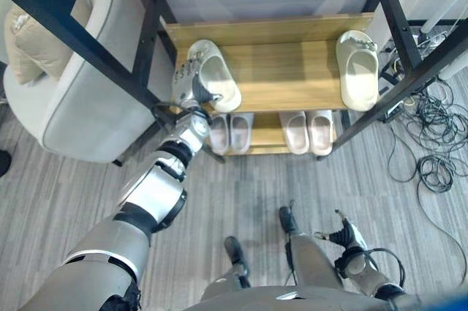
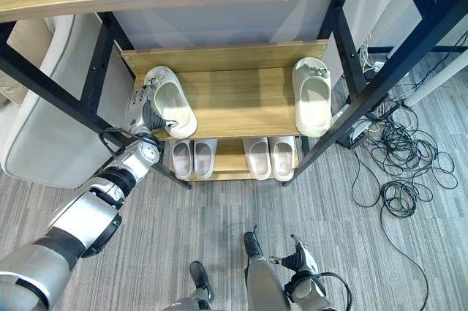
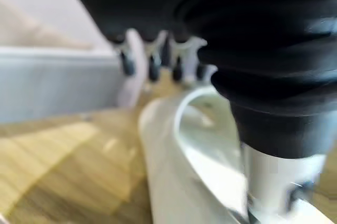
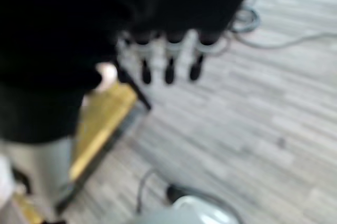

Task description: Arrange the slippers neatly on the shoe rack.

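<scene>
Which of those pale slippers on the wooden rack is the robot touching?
The cream slipper at the middle shelf's left end, under the left hand. The cream slipper at the right end and lower-shelf pairs lie untouched.

Six slippers are counted: two cream ones, the left slipper [image 2: 170, 101] and the right slipper [image 2: 312, 96], on the middle shelf [image 2: 241, 100], and four pale slippers [image 2: 230, 156] on the bottom shelf [image 2: 232, 148].

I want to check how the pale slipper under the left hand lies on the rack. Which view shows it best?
The right eye view: the whole pale slipper lies angled on the wooden shelf, left hand at its side. The left eye view shows the same. The left wrist view gives a blurred close-up.
</scene>
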Tool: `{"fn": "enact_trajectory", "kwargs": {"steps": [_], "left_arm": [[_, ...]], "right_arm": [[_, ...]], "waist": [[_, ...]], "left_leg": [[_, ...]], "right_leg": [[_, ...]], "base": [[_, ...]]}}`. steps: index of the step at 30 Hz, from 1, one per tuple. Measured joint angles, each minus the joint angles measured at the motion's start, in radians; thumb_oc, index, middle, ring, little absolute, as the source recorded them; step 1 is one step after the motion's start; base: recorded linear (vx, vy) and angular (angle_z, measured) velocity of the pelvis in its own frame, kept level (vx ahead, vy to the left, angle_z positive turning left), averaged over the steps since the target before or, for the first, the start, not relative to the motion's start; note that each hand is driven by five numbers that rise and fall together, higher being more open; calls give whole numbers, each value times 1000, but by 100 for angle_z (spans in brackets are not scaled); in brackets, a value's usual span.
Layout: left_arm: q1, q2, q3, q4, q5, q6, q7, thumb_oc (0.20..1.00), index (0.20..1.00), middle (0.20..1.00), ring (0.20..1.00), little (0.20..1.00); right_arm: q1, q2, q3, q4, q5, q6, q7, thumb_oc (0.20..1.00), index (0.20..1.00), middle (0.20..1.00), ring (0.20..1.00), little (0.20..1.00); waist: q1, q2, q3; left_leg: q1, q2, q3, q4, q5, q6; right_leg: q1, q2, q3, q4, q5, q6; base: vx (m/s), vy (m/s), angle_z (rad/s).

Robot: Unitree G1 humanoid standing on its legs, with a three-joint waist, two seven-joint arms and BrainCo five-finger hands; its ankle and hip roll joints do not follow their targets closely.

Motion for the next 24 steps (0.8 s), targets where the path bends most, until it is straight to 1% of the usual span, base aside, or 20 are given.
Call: {"fn": "enact_trajectory", "kwargs": {"steps": [3, 7, 9, 11, 12, 15, 17, 19, 20, 24], "left_arm": [[-49, 3, 14, 5, -3, 19, 7, 200, 200, 200, 200, 200], [-58, 9, 35, 5, -12, 17, 7, 200, 200, 200, 200, 200], [-65, 9, 38, 5, -48, 20, -9, 200, 200, 200, 200, 200], [-65, 9, 38, 5, -48, 20, -16, 200, 200, 200, 200, 200], [-65, 9, 37, 5, -48, 20, -16, 1000, 1000, 1000, 1000, 1000], [-65, -8, 39, 5, -56, 19, -13, 1000, 1000, 1000, 1000, 1000], [-65, -14, 44, -4, -86, 18, -13, 1000, 1000, 1000, 1000, 1000], [-81, -43, 62, -31, -122, 20, -4, 1000, 1000, 1000, 1000, 1000], [-82, -44, 66, -50, -125, 17, -4, 1000, 1000, 1000, 1000, 1000], [-102, -43, 66, -63, -129, 17, 8, 1000, 1000, 1000, 1000, 1000]], "right_arm": [[-11, 3, -2, 1, 0, 0, 0, 1000, 1000, 1000, 1000, 1000], [-19, 3, -2, 7, 2, 1, 0, 1000, 1000, 1000, 1000, 1000], [-26, 5, -2, 27, 3, 1, 0, 1000, 1000, 1000, 1000, 1000], [-52, 5, -1, 51, 14, 2, 1, 1000, 1000, 1000, 1000, 1000], [-58, 6, -2, 49, 22, 2, 1, 1000, 1000, 1000, 1000, 1000], [-58, 10, 0, 62, 23, 3, 1, 1000, 1000, 1000, 1000, 1000], [-56, 11, 0, 69, 23, 4, 1, 1000, 1000, 1000, 1000, 1000], [-61, 11, 0, 71, 23, 13, 1, 1000, 1000, 1000, 1000, 1000], [-64, 11, 3, 68, 23, 13, 1, 1000, 1000, 1000, 1000, 1000], [-67, 12, 5, 65, 23, 13, 1, 1000, 1000, 1000, 1000, 1000]], "waist": [[7, 1, 0], [8, 1, -1], [9, 4, -3], [11, 9, -4], [11, 9, -5], [19, 12, -4], [26, 12, -4], [40, 13, -5], [38, 13, -5], [31, 13, -5]], "left_leg": [[-23, 0, 3, 1, 2, 2], [-25, 0, 5, 1, 2, 3], [-25, 0, 5, 2, 3, 4], [-25, 1, 6, 2, 3, 4], [-26, 0, 6, 2, 3, 4], [-33, -1, 9, 1, 3, 4], [-35, -1, 11, 1, 3, 4], [-51, -2, 9, 2, 7, 6], [-56, -3, 5, 2, 10, 9], [-57, -3, 2, 2, 10, 9]], "right_leg": [[-12, 0, 4, -12, 14, 1], [-14, 1, 6, -12, 19, -1], [-14, 1, 6, -17, 17, 1], [-13, 1, 6, -19, 18, 1], [-14, 1, 7, -19, 19, 0], [-23, 0, 10, -17, 19, 0], [-27, 0, 12, -14, 19, 0], [-42, -1, 10, -10, 21, 0], [-45, -2, 8, -9, 29, -7], [-46, -2, 7, -10, 33, -7]], "base": [[-17, -22, -4], [1, -17, -1], [16, -47, 0], [-2, -36, 0], [-9, -37, -1], [1, -29, -2], [12, -16, 0], [29, -38, 5], [27, -25, 5], [23, -15, 1]]}}
